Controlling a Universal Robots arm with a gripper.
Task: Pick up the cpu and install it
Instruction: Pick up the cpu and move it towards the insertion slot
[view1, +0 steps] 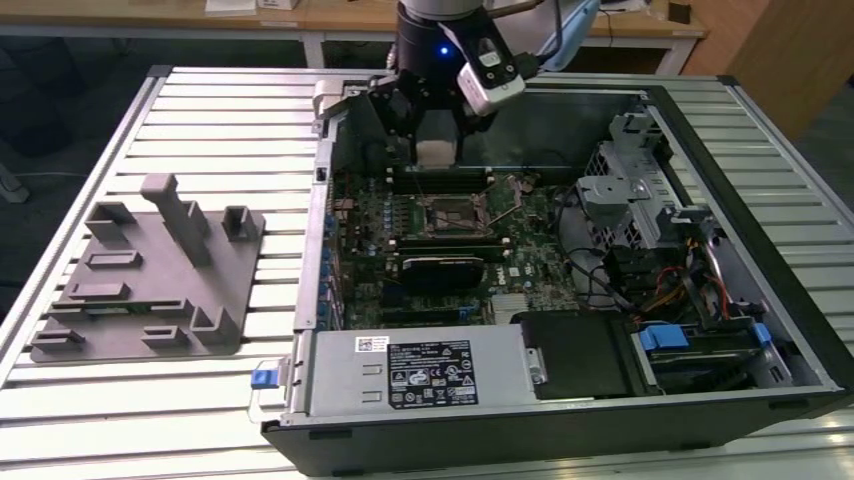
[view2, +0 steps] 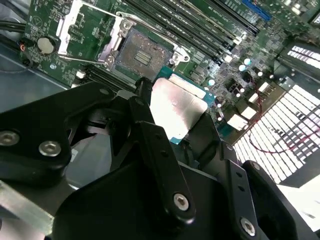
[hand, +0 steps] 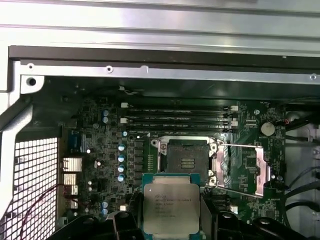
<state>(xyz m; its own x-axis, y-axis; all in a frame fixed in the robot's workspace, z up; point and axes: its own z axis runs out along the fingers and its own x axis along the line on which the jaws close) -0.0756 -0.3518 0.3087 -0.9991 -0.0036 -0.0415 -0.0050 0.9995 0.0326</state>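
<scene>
Between the black fingers (view2: 150, 130) of the gripper (view1: 434, 150), clamped on its edges, sits the cpu (hand: 170, 210), its silver top facing the first wrist view. Just ahead of the gripper lies the empty CPU socket (hand: 187, 160) on the green motherboard (hand: 100, 150), with its metal load plate (hand: 245, 170) swung open to one side. Below the gripper stands the open computer case (view1: 747, 330), and the cpu is not yet seated.

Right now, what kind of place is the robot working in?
Probably a robotics lab or workshop: an open computer case lies on a slatted metal table, a wooden desk stands behind, and the pincer holds the cpu over the motherboard.
</scene>
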